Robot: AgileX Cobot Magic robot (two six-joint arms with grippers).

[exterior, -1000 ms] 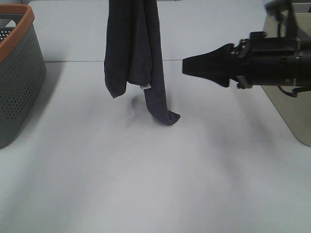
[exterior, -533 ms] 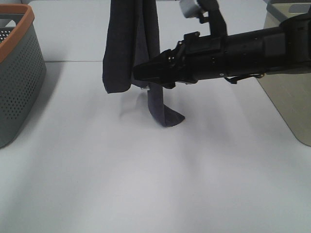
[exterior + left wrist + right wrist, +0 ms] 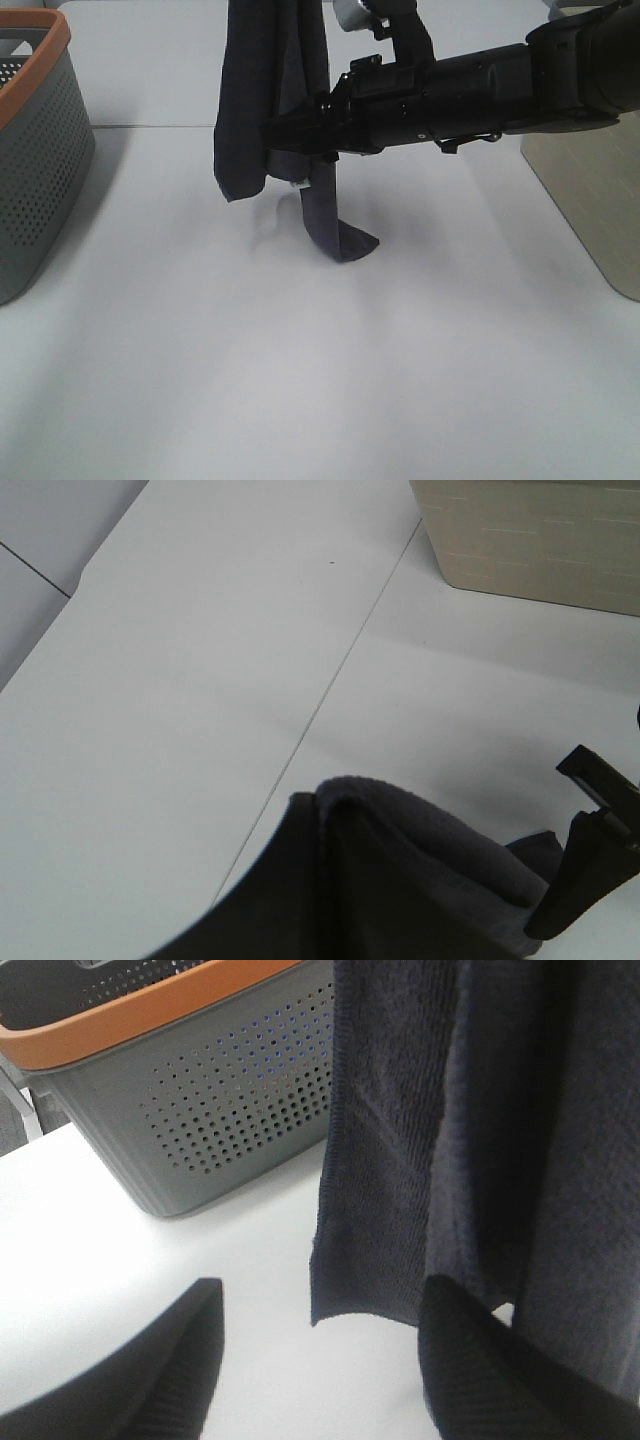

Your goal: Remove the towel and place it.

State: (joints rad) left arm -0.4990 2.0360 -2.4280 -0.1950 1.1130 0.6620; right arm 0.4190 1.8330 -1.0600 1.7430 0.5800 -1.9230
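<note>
Exterior high view shows the towel (image 3: 275, 90) lifted and hanging in a long bunched fold over the table (image 3: 300, 400), with only its lowest tail resting on the surface, so the removal looks largely done while the placing is not yet done. It hangs between the grey basket (image 3: 40, 150) and the beige bin (image 3: 590, 200), well apart from both. The left gripper (image 3: 320, 880) is above this view's top edge; its wrist view shows cloth bunched right at it, and it is clamped tight on the towel's upper part. The right arm reaches level across the middle, and the right gripper (image 3: 280, 135) meets the hanging cloth with fingers (image 3: 150, 1380) spread wide, gripping nothing.
</note>
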